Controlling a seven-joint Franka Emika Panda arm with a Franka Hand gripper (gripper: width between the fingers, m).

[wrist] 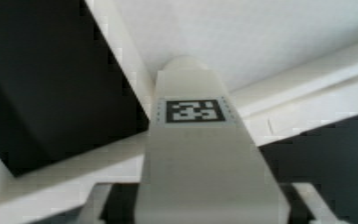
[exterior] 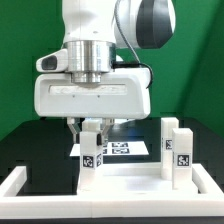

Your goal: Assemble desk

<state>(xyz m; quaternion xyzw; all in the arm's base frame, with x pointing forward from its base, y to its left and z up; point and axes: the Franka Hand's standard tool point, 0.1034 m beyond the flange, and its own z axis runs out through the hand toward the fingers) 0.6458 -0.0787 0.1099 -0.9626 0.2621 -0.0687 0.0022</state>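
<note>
White plastic is all the gripper [exterior: 92, 130] pinches: one small block leg [exterior: 91, 152] held upright between its fingers, a black-and-white marker on its face, low over the white frame [exterior: 60, 188] at the front of the black counter [exterior: 30, 145]. In the wrist view the same leg [wrist: 197, 140] juts out from between the fingers. Two more legs [exterior: 176, 150] stand together on the exterior view's right, behind the frame's front edge. Behind the gripper lies the marker board [exterior: 122, 149].
</note>
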